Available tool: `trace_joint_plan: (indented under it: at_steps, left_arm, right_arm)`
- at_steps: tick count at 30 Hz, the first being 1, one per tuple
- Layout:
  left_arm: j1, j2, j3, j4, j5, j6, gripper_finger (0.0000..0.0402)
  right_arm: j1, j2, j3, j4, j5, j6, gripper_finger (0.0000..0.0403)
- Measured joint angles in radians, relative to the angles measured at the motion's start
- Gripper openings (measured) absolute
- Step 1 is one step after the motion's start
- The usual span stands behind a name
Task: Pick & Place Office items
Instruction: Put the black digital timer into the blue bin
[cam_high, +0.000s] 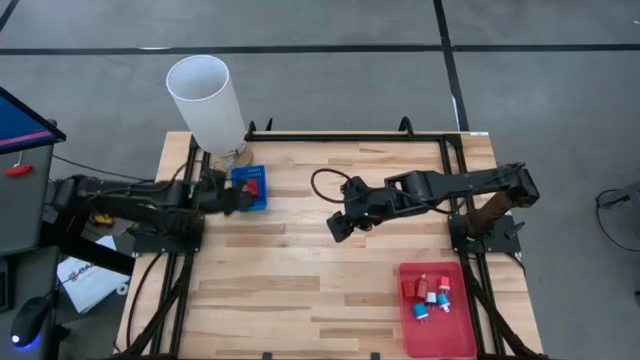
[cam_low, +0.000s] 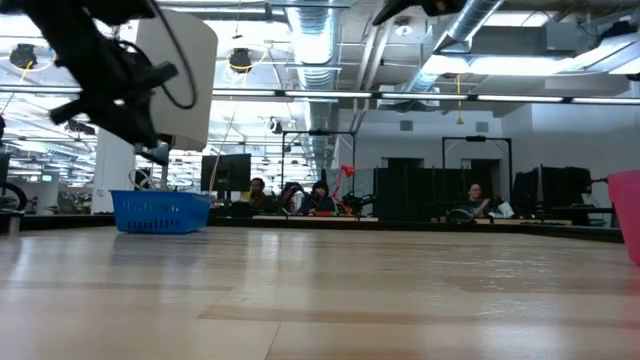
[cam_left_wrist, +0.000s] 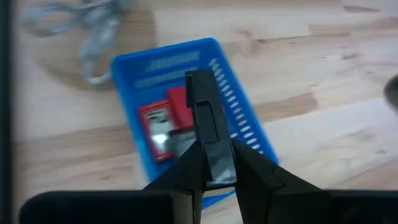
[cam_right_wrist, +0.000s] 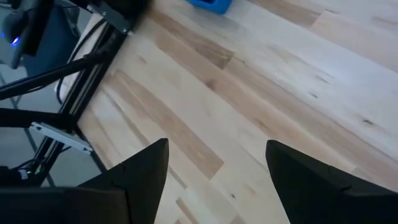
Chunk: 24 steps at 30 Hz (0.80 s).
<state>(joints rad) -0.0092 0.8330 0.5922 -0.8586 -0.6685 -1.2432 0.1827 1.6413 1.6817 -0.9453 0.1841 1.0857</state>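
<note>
The square blue bin sits at the table's far left, and in the left wrist view red pieces lie inside the blue bin. My left gripper hovers over the bin, shut on a black blocky piece. The flat red tray lies at the near right with several small red, light blue and white pieces on it. My right gripper hangs open over the table's middle, with only bare wood between its fingers. My left gripper pinches the black piece by its near end between the two fingers. The piece's other end sticks out past the fingertips. It is lifted clear above the blue bin's open top.
A tall white cylinder stands just beyond the bin, with a grey metal looped object on the wood near it. Black frame rails run along the table's far and side edges. Bare wood spreads between bin and tray. People sit in the room behind.
</note>
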Motion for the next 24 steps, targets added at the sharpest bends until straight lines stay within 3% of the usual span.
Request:
trace_joint_plan:
  at_steps: [4,9,19,24]
  left_arm:
    - [0.178,0.016,0.0,0.125,0.145,0.202,0.0058]
    - [0.321,0.07,0.0,0.163,0.229,0.305,0.0058]
    - [0.353,0.211,0.0,0.22,0.3,0.325,0.0058]
    - [0.349,0.23,0.0,0.223,0.28,0.32,0.0058]
  right_arm:
    - [0.031,-0.01,0.0,0.007,0.019,0.019,0.0261]
    - [0.086,-0.009,0.0,0.014,0.067,0.06,0.0261]
    - [0.172,-0.009,0.0,0.01,0.212,0.172,0.0261]
    - [0.204,-0.011,0.0,0.001,0.276,0.226,0.0261]
